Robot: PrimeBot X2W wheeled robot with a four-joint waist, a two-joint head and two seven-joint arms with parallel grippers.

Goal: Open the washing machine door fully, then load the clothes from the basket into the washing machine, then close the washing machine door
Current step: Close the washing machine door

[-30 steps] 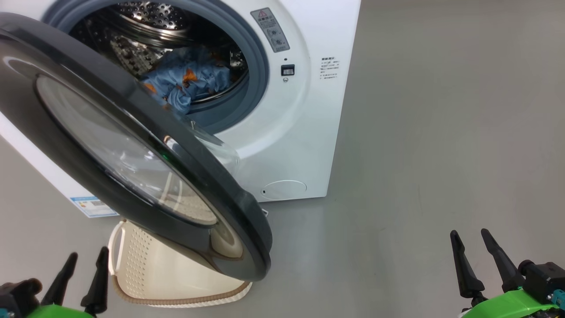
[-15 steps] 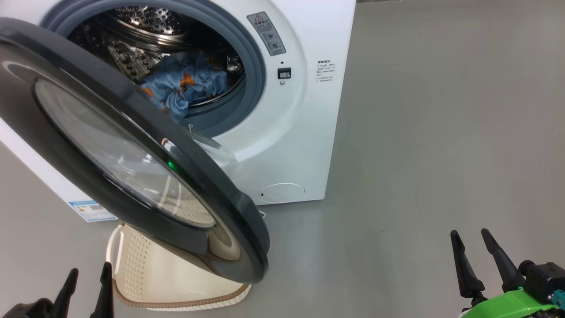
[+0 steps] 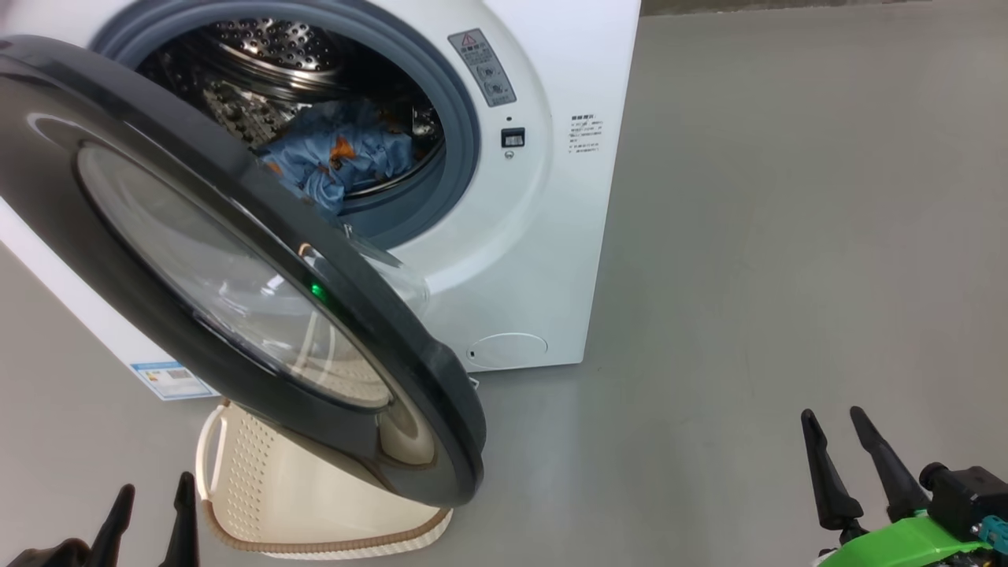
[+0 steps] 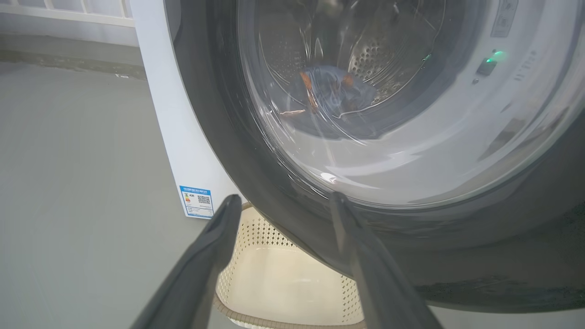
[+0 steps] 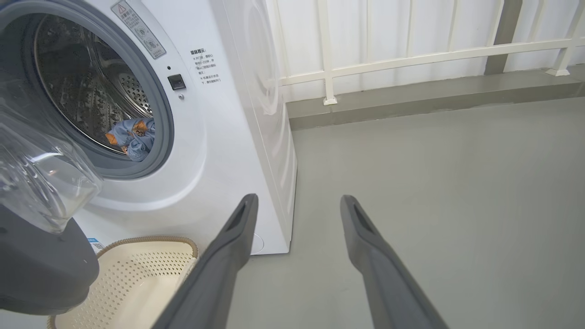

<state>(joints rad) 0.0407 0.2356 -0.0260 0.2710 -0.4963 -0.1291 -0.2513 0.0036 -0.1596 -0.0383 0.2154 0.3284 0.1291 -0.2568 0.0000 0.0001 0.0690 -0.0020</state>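
Left gripper [image 4: 283, 203]: jaws spread wide, nothing between them, tips pointing at the lower edge of the door [image 3: 236, 260]. Contact can't be told.
Right gripper [image 5: 299, 198]: jaws spread, empty, over bare grey floor [image 3: 787, 236], well clear of the washer [image 3: 551, 236].
Door: glossy black ring with a bulging clear glass porthole, swung out and overhanging the basket [image 3: 236, 465].
Basket: cream perforated plastic with a brown woven-look rim, on the floor just before the washer.
Clothes [image 3: 339, 157]: crumpled light blue fabric with orange prints, lying low in the perforated steel drum [image 3: 268, 39], behind the grey rubber seal [image 3: 461, 134].
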